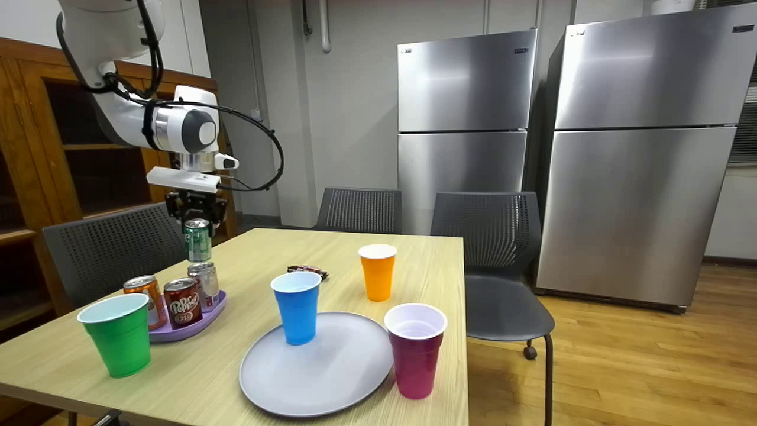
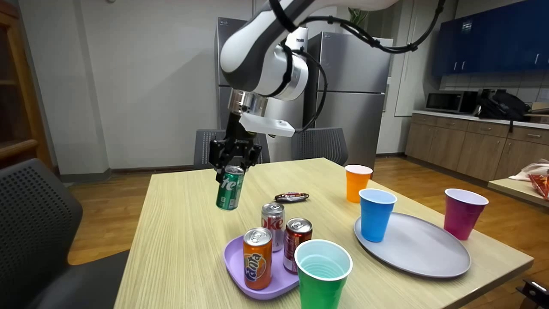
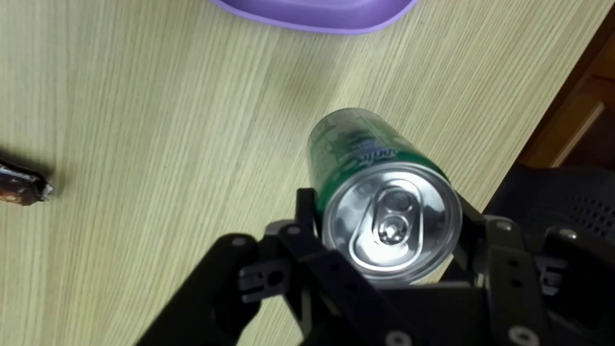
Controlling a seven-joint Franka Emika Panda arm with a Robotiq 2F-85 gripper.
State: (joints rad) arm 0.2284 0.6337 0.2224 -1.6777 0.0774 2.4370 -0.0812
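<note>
My gripper [image 3: 388,211] is shut on a green Sprite can [image 2: 230,193], one finger on each side near its silver lid. In both exterior views the can hangs above the table, slightly tilted, its lower end apart from the wood. Close by sits a purple tray [image 2: 233,257] with three cans on it. They are an orange Fanta can [image 2: 257,262], a silver Coke can [image 2: 273,225] and a dark red Dr Pepper can [image 1: 183,303]. In the wrist view the can's lid faces the camera, and only the rim of the tray [image 3: 336,26] shows at the top.
A green cup [image 1: 121,340] stands beside the tray. A blue cup [image 1: 297,313] is on a grey plate [image 1: 331,378], with a maroon cup [image 1: 416,361] by its edge. An orange cup [image 1: 378,275] and a dark wrapped snack [image 2: 291,197] lie further off. Chairs [image 1: 491,236] surround the table.
</note>
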